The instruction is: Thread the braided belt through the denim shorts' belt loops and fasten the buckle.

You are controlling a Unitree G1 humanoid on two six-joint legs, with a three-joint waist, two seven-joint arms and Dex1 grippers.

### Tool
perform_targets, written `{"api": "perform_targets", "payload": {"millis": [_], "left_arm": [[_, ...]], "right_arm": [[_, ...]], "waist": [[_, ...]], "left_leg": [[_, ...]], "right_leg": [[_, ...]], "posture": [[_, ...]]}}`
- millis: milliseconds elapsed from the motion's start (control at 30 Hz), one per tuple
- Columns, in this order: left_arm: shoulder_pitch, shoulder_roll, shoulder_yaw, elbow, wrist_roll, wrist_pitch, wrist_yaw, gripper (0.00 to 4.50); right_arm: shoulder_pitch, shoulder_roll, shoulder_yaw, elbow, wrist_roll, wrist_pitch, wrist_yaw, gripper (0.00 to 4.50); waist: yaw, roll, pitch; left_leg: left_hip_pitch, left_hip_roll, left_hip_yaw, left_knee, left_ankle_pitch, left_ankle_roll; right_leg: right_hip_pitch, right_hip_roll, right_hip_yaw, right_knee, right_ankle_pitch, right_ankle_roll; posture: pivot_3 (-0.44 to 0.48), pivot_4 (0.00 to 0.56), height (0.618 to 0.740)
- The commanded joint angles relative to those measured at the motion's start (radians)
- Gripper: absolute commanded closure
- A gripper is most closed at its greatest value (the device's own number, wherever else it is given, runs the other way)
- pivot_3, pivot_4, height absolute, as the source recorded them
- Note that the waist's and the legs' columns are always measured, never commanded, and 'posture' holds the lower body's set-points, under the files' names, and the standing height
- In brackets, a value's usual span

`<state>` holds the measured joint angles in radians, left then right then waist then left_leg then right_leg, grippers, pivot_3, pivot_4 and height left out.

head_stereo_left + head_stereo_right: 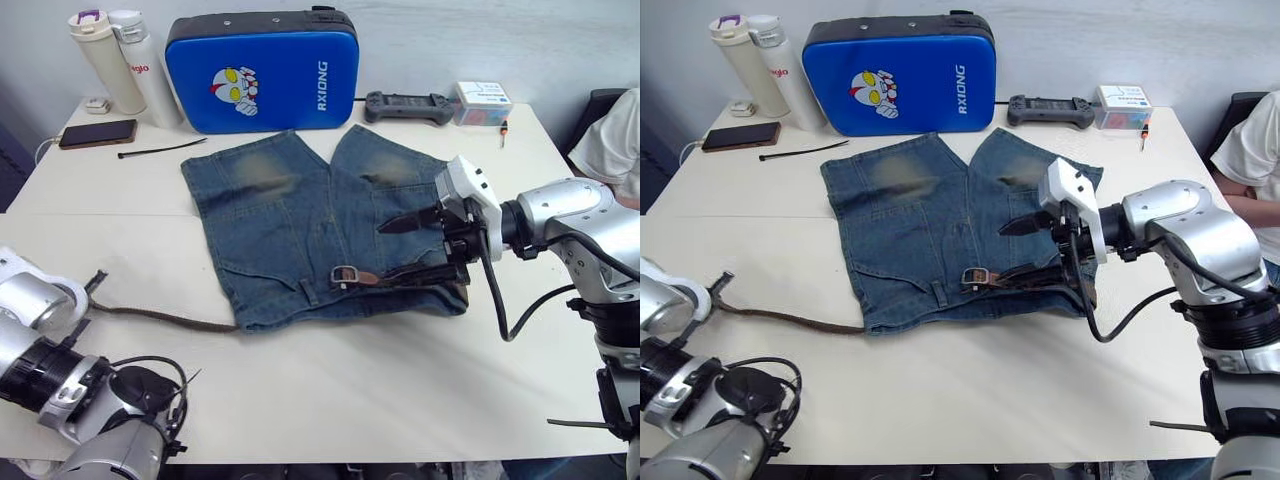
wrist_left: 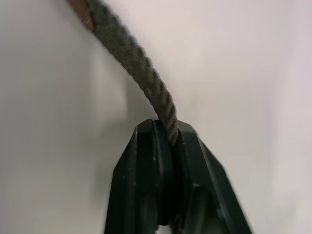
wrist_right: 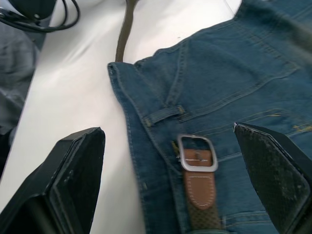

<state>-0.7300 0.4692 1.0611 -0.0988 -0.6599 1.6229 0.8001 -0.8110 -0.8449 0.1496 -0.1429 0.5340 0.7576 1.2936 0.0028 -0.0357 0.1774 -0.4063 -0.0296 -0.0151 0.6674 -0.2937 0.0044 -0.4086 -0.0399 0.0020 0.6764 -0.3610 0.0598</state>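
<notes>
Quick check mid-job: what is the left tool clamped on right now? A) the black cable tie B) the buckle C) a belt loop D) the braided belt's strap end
D: the left tool is shut on the braided belt; the buckle lies on the denim shorts.

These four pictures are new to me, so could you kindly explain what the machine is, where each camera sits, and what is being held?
It is a humanoid robot with two arms, each ending in a two-fingered black gripper. Two pictures come from cameras in its head, looking down on a white table; the other two come from cameras on its wrists. Denim shorts lie flat on the table. The left gripper is shut on the braided belt, which runs across the waistband to the buckle. The right gripper hangs open above that buckle.
</notes>
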Motion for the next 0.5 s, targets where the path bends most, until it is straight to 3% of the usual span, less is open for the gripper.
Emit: {"api": "perform_targets", "payload": {"millis": [33, 100, 167, 233, 300, 367, 500], "left_arm": [[0.024, 0.152, -0.247, -0.028, -0.034, -0.038, -0.269, 4.4], [0.1, 0.299, -0.489, -0.093, -0.034, -0.172, -0.523, 4.4], [0.205, 0.522, -0.81, -0.246, 0.046, -0.452, -0.909, 4.4], [0.263, 0.666, -1.004, -0.335, 0.131, -0.676, -1.18, 4.4], [0.263, 0.727, -1.108, -0.34, 0.224, -0.845, -1.318, 4.4], [0.238, 0.755, -1.21, -0.323, 0.354, -1.041, -1.428, 4.4], [0.184, 0.716, -1.276, -0.241, 0.482, -1.223, -1.529, 4.4]], "right_arm": [[-0.035, 0.015, -0.037, 0.007, -0.006, -0.018, -0.03, 0.0], [-0.04, 0.02, -0.042, 0.012, -0.013, -0.022, -0.049, 0.0], [-0.042, 0.033, -0.053, 0.019, -0.038, -0.051, -0.096, 0.0], [-0.048, 0.05, -0.052, 0.03, -0.095, -0.126, -0.153, 0.0], [-0.051, 0.075, -0.046, 0.029, -0.153, -0.215, -0.201, 0.0], [-0.048, 0.107, -0.037, 0.005, -0.204, -0.297, -0.246, 0.0], [-0.02, 0.106, 0.011, -0.038, -0.301, -0.422, -0.25, 0.0]], "waist": [[-0.003, -0.001, 0.0], [-0.007, 0.0, 0.0], [-0.011, 0.0, 0.0], [-0.016, 0.004, 0.001], [-0.014, 0.015, 0.002], [-0.014, 0.018, 0.003], [-0.023, 0.018, 0.003]], "left_leg": [[0.0, 0.0, 0.0, 0.0, 0.0, 0.0], [0.0, 0.0, 0.0, -0.001, 0.0, 0.0], [0.0, 0.0, 0.001, -0.003, 0.0, -0.001], [0.0, 0.0, 0.001, -0.005, 0.001, -0.002], [0.001, -0.001, 0.001, -0.007, 0.001, -0.001], [0.001, -0.001, 0.002, -0.008, 0.001, 0.0], [0.0, 0.0, 0.003, -0.011, 0.004, -0.001]], "right_leg": [[0.0, 0.0, 0.0, 0.0, 0.0, 0.0], [0.0, 0.0, 0.0, -0.001, 0.0, 0.0], [0.0, 0.0, 0.001, -0.002, 0.0, 0.0], [-0.001, 0.0, 0.001, -0.005, -0.001, -0.002], [0.001, -0.002, 0.001, -0.01, 0.0, -0.002], [0.001, -0.002, 0.001, -0.01, 0.0, -0.001], [-0.003, 0.001, 0.002, -0.005, -0.001, -0.004]], "posture": [[0.0, 0.15, 0.74], [0.0, 0.15, 0.74], [0.0, 0.15, 0.74], [0.0, 0.15, 0.74], [0.0, 0.15, 0.74], [0.0, 0.15, 0.74], [0.0, 0.15, 0.74]]}}
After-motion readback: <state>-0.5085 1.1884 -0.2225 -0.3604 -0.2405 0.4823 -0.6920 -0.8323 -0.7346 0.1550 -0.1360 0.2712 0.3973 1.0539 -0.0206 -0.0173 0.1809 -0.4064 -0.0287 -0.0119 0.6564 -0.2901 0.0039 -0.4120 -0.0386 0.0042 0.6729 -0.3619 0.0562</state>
